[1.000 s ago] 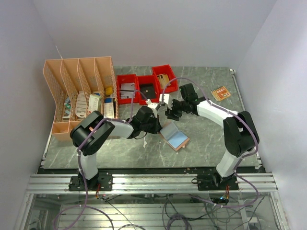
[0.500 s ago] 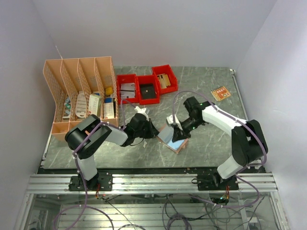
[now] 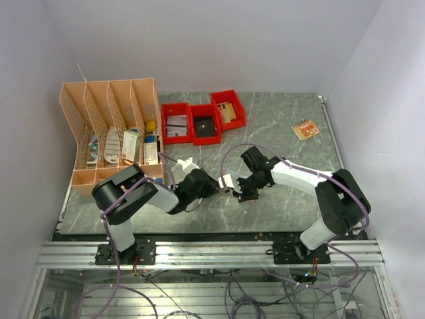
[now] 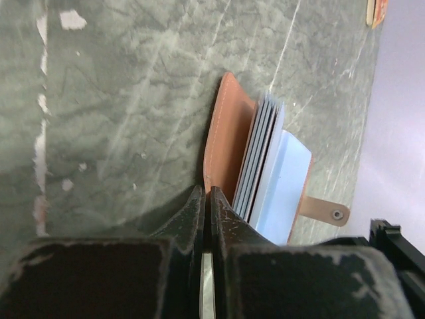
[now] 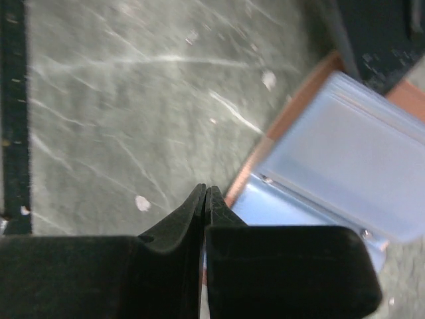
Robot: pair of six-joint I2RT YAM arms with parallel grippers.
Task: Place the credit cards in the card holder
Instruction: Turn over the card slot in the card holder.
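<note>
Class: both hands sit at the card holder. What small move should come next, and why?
Probably ease the hands apart to spread the card holder: the left hand pinches its brown cover, the right hand is shut at another edge, and it lies only part open.

Even soft light; right wrist view blurred.

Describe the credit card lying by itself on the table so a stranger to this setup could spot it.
On the grey marbled table, look toward the far right corner, to the right of the three red bins. The credit card lies flat there by itself. It is a small tan-orange rectangle, and nothing else lies near it on that side.
</note>
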